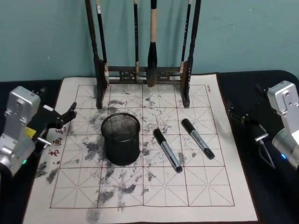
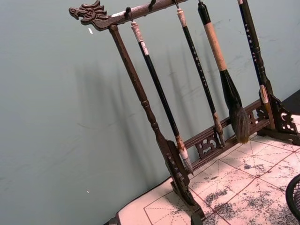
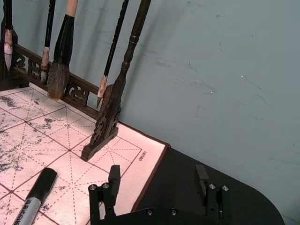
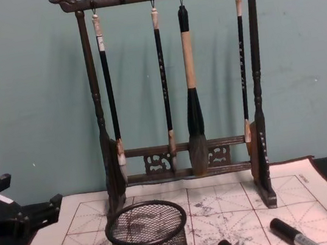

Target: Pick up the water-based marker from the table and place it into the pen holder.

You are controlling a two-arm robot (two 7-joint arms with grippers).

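Right marker [image 1: 197, 138] and its twin [image 1: 167, 150] slant cap-far, right of the pen holder [image 1: 120, 154] | we judge our wide-spread right claw [image 3: 158, 171] nearer | left claw [image 1: 65, 117] parked left.

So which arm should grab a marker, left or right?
Probably the right. Both markers lie right of the pen holder, nearer the right gripper, open by the mat's right edge. The left gripper sits at the mat's left edge, with the pen holder between it and them.
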